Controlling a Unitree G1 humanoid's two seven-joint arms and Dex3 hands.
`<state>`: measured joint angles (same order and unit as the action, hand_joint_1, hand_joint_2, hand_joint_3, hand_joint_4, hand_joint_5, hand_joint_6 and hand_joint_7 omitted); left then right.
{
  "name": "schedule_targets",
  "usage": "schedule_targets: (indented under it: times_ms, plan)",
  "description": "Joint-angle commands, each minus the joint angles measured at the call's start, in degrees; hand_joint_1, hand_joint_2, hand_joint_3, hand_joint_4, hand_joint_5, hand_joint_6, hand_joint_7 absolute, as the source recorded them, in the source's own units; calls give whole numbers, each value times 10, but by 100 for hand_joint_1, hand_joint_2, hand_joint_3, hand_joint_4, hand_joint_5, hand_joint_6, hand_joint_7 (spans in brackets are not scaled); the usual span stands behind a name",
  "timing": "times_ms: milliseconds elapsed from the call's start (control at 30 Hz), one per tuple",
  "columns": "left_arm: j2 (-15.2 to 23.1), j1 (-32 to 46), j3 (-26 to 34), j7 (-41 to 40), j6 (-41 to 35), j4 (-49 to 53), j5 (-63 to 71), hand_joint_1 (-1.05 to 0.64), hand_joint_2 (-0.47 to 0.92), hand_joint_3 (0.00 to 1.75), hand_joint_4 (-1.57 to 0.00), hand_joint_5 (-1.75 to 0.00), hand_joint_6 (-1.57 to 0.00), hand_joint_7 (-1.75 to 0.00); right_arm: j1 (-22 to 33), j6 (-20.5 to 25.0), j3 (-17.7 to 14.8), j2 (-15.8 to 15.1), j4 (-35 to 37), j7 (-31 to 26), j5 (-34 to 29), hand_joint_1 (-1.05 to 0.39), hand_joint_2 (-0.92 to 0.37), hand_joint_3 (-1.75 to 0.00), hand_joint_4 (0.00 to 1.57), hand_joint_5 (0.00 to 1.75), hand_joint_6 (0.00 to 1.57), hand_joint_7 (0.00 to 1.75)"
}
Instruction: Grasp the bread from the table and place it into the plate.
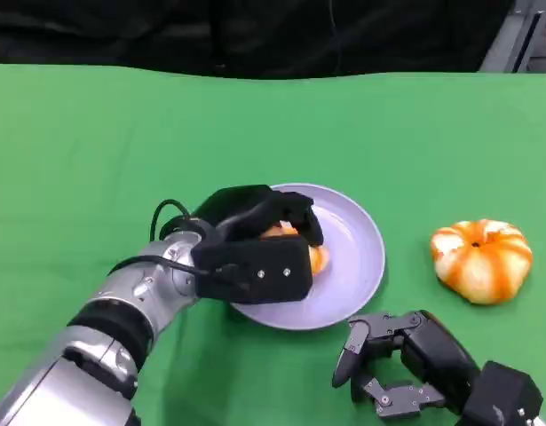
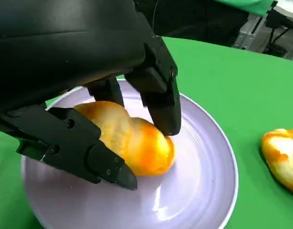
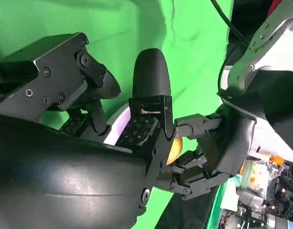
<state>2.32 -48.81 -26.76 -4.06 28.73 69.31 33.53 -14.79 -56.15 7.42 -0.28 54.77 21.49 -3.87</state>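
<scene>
1. The left hand (image 1: pixel 259 244) sits at the centre of the head view, over the left part of the plate (image 1: pixel 352 266), its fingers (image 2: pixel 158 90) opening around the bread (image 2: pixel 136 140).
2. The right hand (image 1: pixel 392 364) lies low at the lower right of the head view, just below the plate's rim; its fingers are apart and hold nothing.
3. Count: two hands, one plate, one bread inside the plate, and one orange-and-white pumpkin-shaped thing (image 1: pixel 481 259) at the right of the head view, on the green table (image 1: pixel 95 151) and apart from the plate.
4. In the left wrist view the bread lies at the centre, on the plate's left half, with black fingers above and below it; the upper fingertip touches its right end. Whether the bread rests fully on the plate or is slightly lifted, I cannot tell.
5. In the head view the left hand covers most of the bread; just an orange sliver shows at its right edge.
6. The right wrist view is turned on its side; a small patch of the bread (image 3: pixel 176 145) shows between the black parts there.
7. The pumpkin-shaped thing is cut off at the right edge of the left wrist view.
</scene>
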Motion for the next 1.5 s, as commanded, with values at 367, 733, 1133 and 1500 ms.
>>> schedule_targets:
  times_ms: [367, 733, 1133, 1500]
  plan:
    - [11, -12, -6, 59, -1, -7, -5, -76, 92, 69, -56, 0, -40, 0, 7, -3, 3, -5, -8, 0, 1, 16, -53, -113, 98, 141, 99, 107]
    - [21, 0, 13, 54, 25, -19, -26, -95, 92, 91, -65, -4, -43, -1, 5, -1, 1, -4, -4, 2, 4, 18, -52, -116, 99, 142, 100, 109]
    - [44, 38, 40, 29, 47, -95, -43, -89, 92, 85, -65, -1, -48, -2, 4, 9, 4, -6, -8, 1, 1, 19, -51, -119, 97, 139, 101, 108]
    - [76, 136, 79, 1, 32, -282, -50, -71, 92, 66, -77, -4, -58, -3, 5, 4, 1, -7, -4, 2, 1, 23, -57, -112, 98, 140, 100, 109]
